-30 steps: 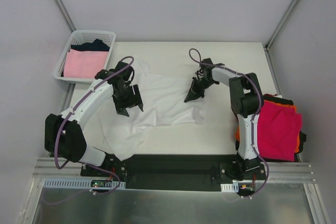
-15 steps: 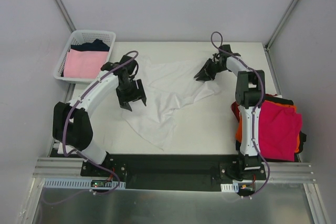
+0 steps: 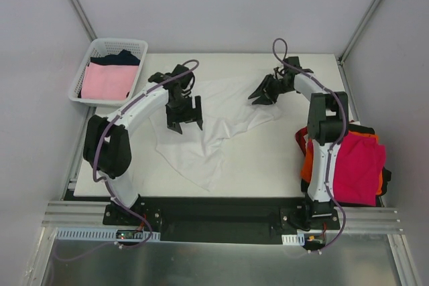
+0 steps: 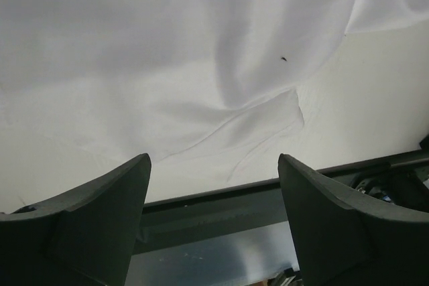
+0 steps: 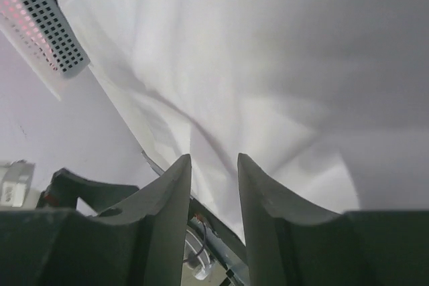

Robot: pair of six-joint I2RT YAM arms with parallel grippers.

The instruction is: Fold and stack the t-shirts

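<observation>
White t-shirt [image 3: 216, 117] rumpled; left hand [image 3: 186, 125] released wide, angled down above it; right hand [image 3: 255, 98] narrowly parted at far edge.

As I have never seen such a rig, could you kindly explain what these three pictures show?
Two robot arms, the left arm and the right arm, are bolted at the near edge of a table. One picture looks down from above; the other two come from a camera on each wrist, its dark jaws at the bottom. A rumpled white t-shirt lies on the table. A basket at far left holds a pink shirt; a magenta shirt tops a pile at right. Both pairs of jaws stand open by the white cloth, holding nothing.
</observation>
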